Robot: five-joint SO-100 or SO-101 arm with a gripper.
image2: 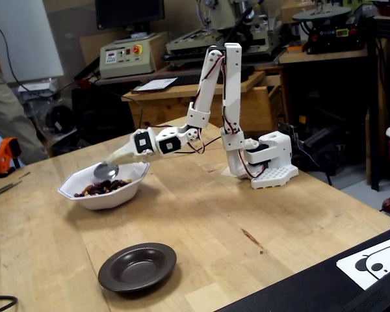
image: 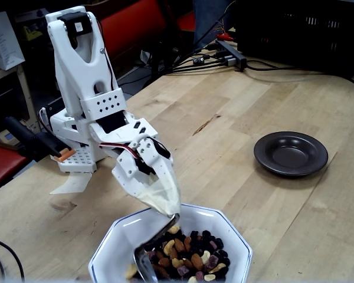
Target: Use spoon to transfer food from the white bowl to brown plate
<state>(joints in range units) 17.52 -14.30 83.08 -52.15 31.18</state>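
In a fixed view the gripper is clenched on the taped handle of the spoon, whose tip sits in the bowl at 9 o'clock of the food. Scoop shallow, lift level, then carry to the empty plate at 2 o'clock.

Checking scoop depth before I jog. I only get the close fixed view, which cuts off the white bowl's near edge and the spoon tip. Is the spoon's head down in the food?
Observer: In the wide fixed view the spoon head sits at about rim height, above the food. It doesn't look buried.
Operator: Loaded?
Observer: It looks shiny and bare, but it's too small to be sure.
Operator: Bowl's cropped edge okay?
Observer: The whole white bowl shows there, flat on the table, well apart from the brown plate.
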